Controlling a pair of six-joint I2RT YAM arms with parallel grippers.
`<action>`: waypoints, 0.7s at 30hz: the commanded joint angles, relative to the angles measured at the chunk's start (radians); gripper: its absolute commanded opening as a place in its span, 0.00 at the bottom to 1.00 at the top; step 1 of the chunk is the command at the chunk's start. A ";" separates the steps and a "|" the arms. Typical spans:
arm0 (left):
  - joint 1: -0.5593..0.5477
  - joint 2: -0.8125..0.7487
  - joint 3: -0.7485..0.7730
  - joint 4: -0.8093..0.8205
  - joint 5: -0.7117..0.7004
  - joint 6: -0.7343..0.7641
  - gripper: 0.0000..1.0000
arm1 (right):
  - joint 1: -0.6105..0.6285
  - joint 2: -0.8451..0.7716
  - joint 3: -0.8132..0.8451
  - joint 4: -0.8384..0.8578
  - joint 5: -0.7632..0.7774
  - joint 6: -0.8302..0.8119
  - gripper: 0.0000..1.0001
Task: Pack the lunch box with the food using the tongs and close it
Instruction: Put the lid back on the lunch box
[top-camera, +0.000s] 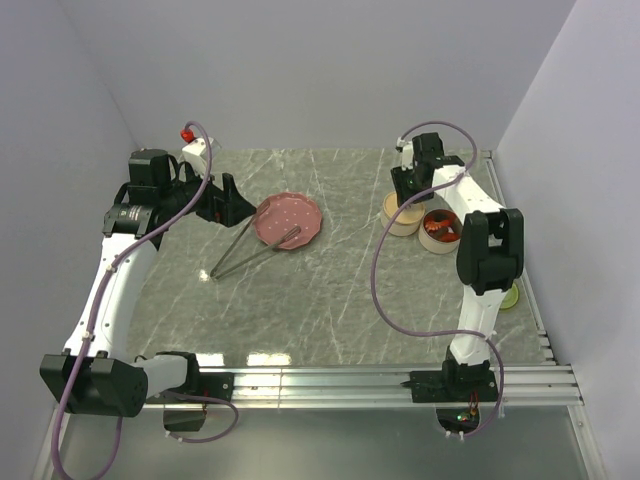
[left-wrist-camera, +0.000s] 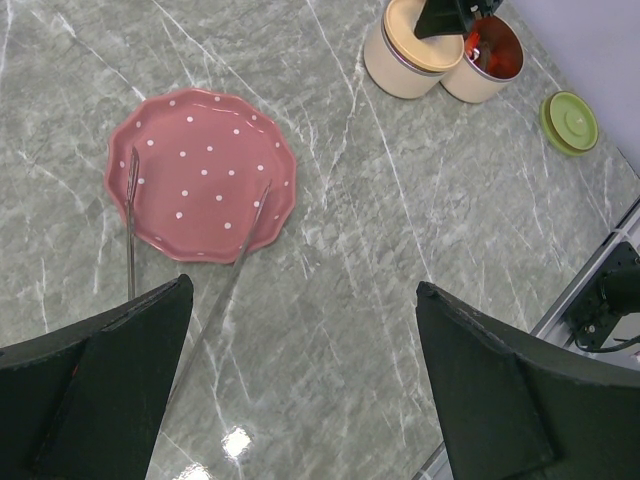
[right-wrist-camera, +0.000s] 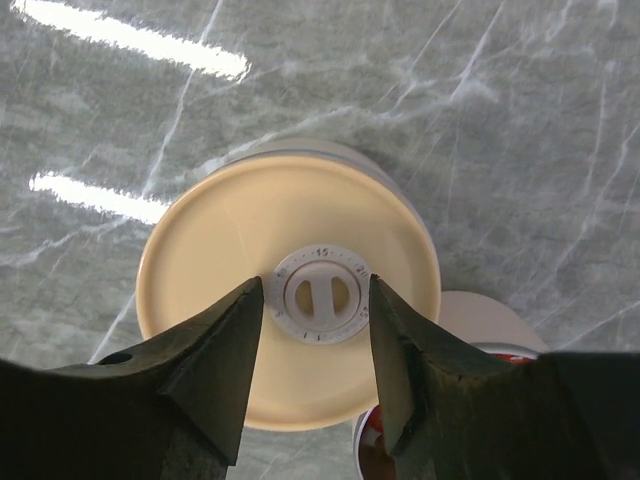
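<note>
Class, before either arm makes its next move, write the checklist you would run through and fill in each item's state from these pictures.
1. Plate free of food: ok, nothing lies on it.
2. Tongs set down: ok, they lie on the table, tips on the plate, in neither gripper.
3. Left gripper open and empty: ok, nothing between its fingers.
4. Cream lid seated on the cream tub: ok.
5. Right gripper clear of the cream lid: cannot tell; its fingers straddle the knob with no gap showing on either side, height unclear.
6. Food tub closed: not ok, it stands open with food inside; the green lid lies apart on the table.
</note>
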 joint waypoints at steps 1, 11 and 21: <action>0.005 0.006 0.026 0.009 0.028 0.007 0.99 | 0.008 -0.021 0.019 -0.137 -0.035 -0.007 0.55; 0.005 -0.006 0.029 0.009 0.030 0.007 0.99 | 0.006 -0.016 0.136 -0.301 -0.106 -0.001 0.58; 0.005 -0.013 0.032 0.006 0.025 0.040 0.99 | 0.008 0.071 0.124 -0.271 -0.048 -0.007 0.58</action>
